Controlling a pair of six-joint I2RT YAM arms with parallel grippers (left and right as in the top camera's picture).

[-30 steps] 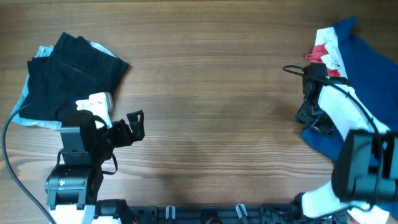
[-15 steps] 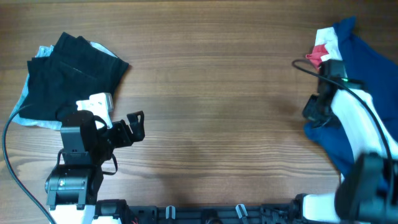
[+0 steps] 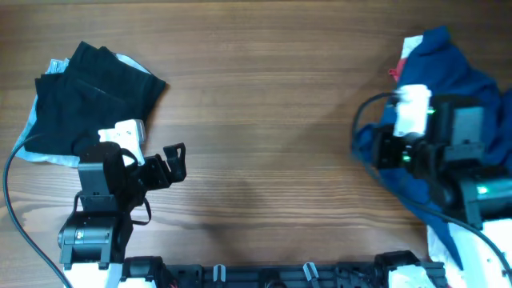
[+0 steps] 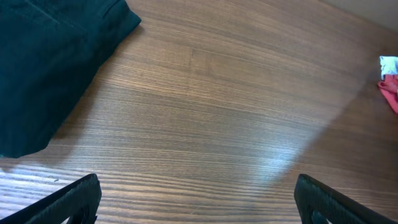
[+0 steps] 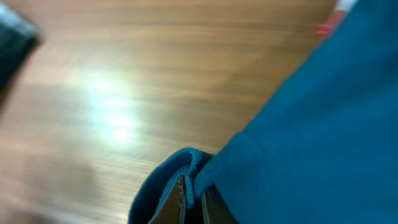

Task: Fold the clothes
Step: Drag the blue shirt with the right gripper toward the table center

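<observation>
The clothes lie in two heaps. A black garment [image 3: 88, 96] [image 4: 43, 62] rests at the left on a pale blue one [image 3: 28, 150]. The large deep-blue garment [image 3: 452, 76] [image 5: 311, 124] sits at the right over a white-and-red piece [image 3: 406, 58] [image 4: 389, 81]. My right gripper [image 3: 381, 152] [image 5: 194, 198] is shut on a bunched hem of the deep-blue garment, which hangs from the jaws toward the table's middle. My left gripper [image 3: 172, 160] [image 4: 199, 205] stands wide open over bare wood, just right of the black garment, with nothing between its fingers [image 4: 68, 202].
Wooden tabletop [image 3: 264, 104] stretches between the two heaps. A black cable [image 3: 10, 192] loops along the left edge by the left arm's base. The deep-blue cloth runs off the right edge of the overhead view.
My right gripper has shut on the deep-blue garment's edge, and the arm has swung round and drawn that edge leftward. The left arm has not moved.
</observation>
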